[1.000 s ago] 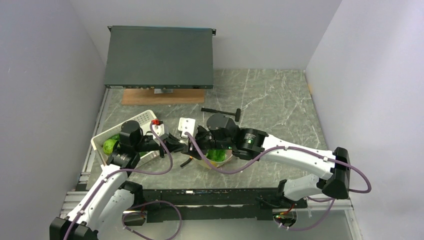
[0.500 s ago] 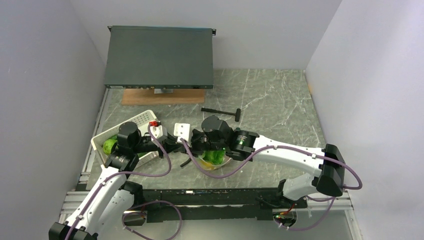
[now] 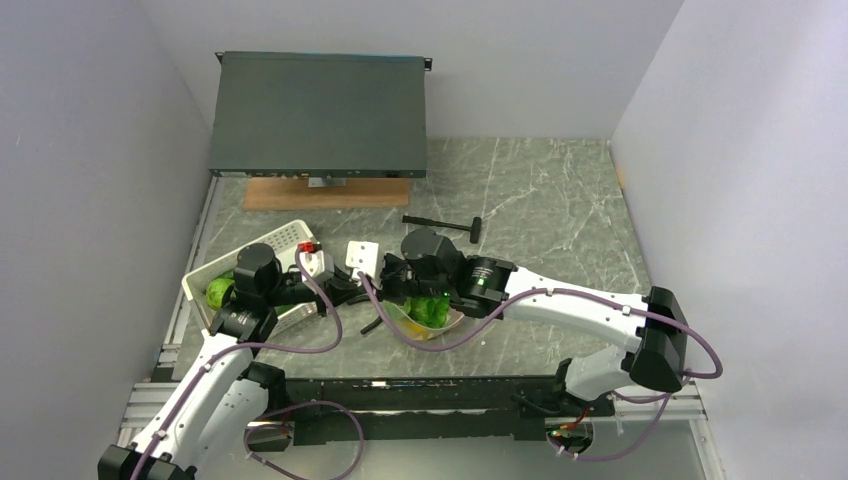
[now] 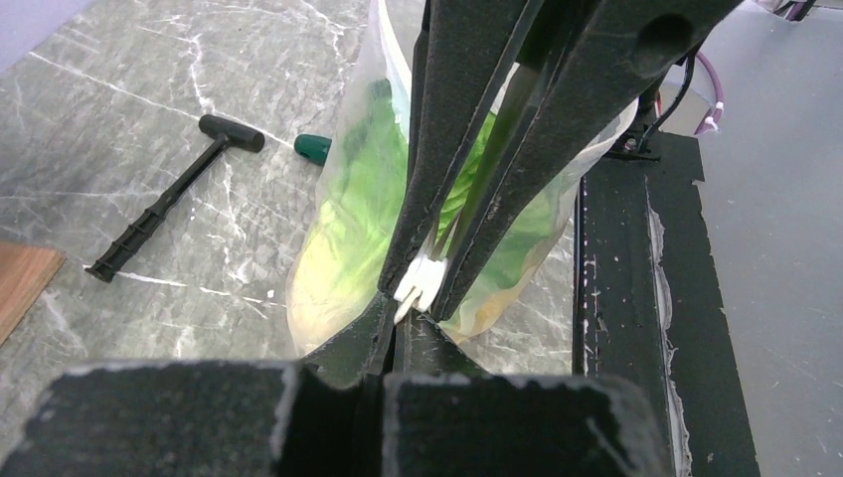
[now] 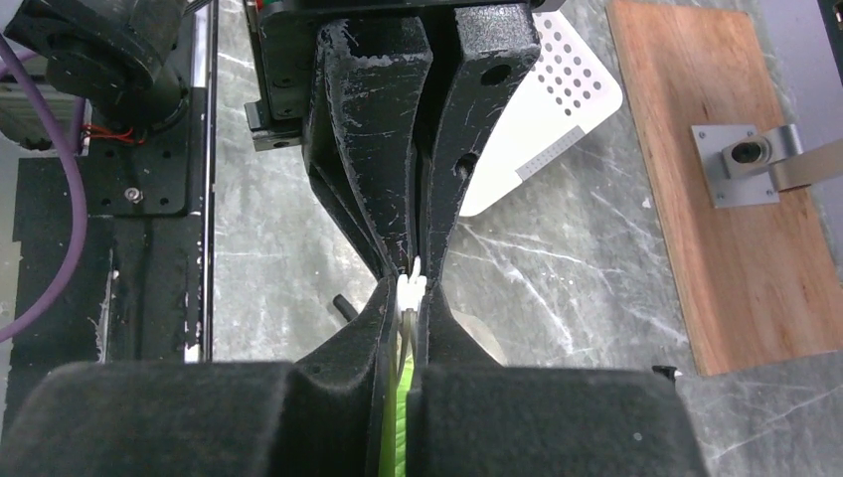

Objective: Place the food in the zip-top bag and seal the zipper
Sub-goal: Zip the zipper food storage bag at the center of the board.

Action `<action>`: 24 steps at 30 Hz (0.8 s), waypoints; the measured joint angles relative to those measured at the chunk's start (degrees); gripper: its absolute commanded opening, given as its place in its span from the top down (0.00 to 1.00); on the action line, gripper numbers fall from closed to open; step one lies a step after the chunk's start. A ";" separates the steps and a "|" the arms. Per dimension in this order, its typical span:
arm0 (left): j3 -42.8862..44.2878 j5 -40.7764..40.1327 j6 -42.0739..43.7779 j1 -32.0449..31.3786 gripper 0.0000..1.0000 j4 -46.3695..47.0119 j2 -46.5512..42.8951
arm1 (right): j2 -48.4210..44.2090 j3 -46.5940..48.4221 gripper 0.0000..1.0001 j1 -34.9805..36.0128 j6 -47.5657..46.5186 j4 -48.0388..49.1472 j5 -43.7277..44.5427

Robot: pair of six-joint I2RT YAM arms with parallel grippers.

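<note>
Currently clamping left tool (image 4: 396,326) and right tool (image 5: 410,306) on the thin pale zipper strip (image 4: 421,279); judging the soft clear plastic bag (image 4: 333,229) limp, slippery, best gripped along that strip.

Basket (image 3: 288,238) blocks left of bag (image 3: 430,315) — tabletop (image 3: 560,210) open rt, beyond hammer (image 3: 445,222).

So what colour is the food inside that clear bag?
The food is mostly green, some yellow; left wrist view.

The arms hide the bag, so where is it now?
Top view: the zip-top bag is near table centre, right of the white basket, its zipper pinched between left hand and right hand.
</note>
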 measured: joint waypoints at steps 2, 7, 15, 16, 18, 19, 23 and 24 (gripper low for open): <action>0.00 -0.22 0.02 0.07 1.00 -0.11 0.00 | 0.20 0.39 1.00 0.02 -0.02 -0.50 0.31; 0.00 -1.05 0.17 0.04 1.00 -0.57 -0.09 | 0.11 0.39 1.00 0.02 -0.02 -0.85 1.38; 0.04 -1.33 0.63 0.02 1.00 -0.46 -0.09 | -4.22 -2.93 1.00 -0.39 0.70 -1.97 3.21; 0.04 -1.44 0.63 0.04 1.00 -0.31 -0.11 | -5.07 -3.56 1.00 -0.55 0.90 -2.38 3.43; 0.07 -1.62 0.63 0.17 1.00 -0.28 -0.37 | -6.62 -4.57 1.00 -0.68 1.27 -3.21 3.85; 0.07 -1.66 0.63 0.22 1.00 -0.28 -0.50 | -7.21 -4.92 1.00 -0.74 1.36 -3.54 4.04; 0.07 -2.01 0.61 0.37 1.00 0.04 -1.07 | -9.94 -6.23 1.00 -0.92 2.27 -5.22 5.33; 0.07 -2.14 0.61 0.39 1.00 0.11 -1.16 | -10.56 -6.47 1.00 -0.96 2.49 -5.70 5.66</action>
